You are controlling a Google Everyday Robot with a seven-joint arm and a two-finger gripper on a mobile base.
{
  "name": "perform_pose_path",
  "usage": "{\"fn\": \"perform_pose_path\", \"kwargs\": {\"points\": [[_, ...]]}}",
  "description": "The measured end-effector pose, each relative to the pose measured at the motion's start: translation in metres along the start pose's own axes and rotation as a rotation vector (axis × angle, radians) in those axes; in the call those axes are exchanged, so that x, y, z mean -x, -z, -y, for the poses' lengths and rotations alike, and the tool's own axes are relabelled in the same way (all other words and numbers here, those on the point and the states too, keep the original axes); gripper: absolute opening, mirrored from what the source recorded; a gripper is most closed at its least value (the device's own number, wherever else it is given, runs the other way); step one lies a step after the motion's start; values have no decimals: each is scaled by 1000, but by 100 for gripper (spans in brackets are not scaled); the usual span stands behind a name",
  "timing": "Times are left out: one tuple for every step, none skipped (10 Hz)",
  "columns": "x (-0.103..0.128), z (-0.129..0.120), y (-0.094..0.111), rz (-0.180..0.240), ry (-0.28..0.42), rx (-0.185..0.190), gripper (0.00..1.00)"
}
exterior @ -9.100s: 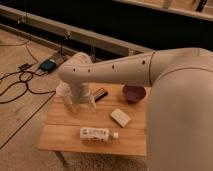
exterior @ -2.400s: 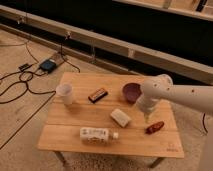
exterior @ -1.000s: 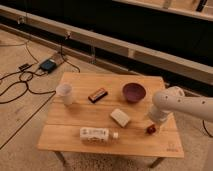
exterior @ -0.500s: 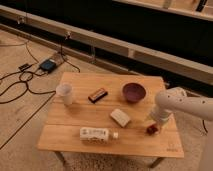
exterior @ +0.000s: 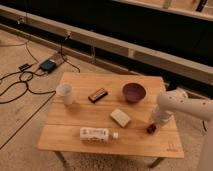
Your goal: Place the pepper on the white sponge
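The pepper (exterior: 151, 129) is a very small dark red-brown lump lying on the wooden table (exterior: 75, 142) near its right edge. The white sponge (exterior: 120, 117) is a cream-white block lying mid-table, about a hand's width left of the pepper. My gripper (exterior: 154, 123) reaches down from the white arm (exterior: 187, 105) on the right. It sits right over the pepper's upper right side, at or just above it. The arm's end hides part of the pepper.
A dark maroon bowl (exterior: 134, 92) stands behind the sponge. A flat dark bar (exterior: 98, 94) and a white translucent cup (exterior: 64, 93) are at the left rear. A white labelled bottle (exterior: 98, 133) lies near the front edge. Cables and a box (exterior: 48, 65) lie on the floor to the left.
The arm swung from the table's left side to the right and came down onto the pepper. Over the last second it has shifted only slightly. The pepper lies where it was.
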Motion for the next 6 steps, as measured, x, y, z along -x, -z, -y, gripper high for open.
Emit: {"fn": "perform_pose_path", "kwargs": {"points": [[0, -3, 7, 11, 14, 0, 9], [-6, -9, 14, 19, 32, -3, 2], [-13, -21, 24, 37, 71, -9, 0], [-23, -34, 31, 50, 113, -17, 0], [-37, -52, 38, 56, 164, -22, 0], [-49, -65, 40, 56, 207, -29, 0]]}}
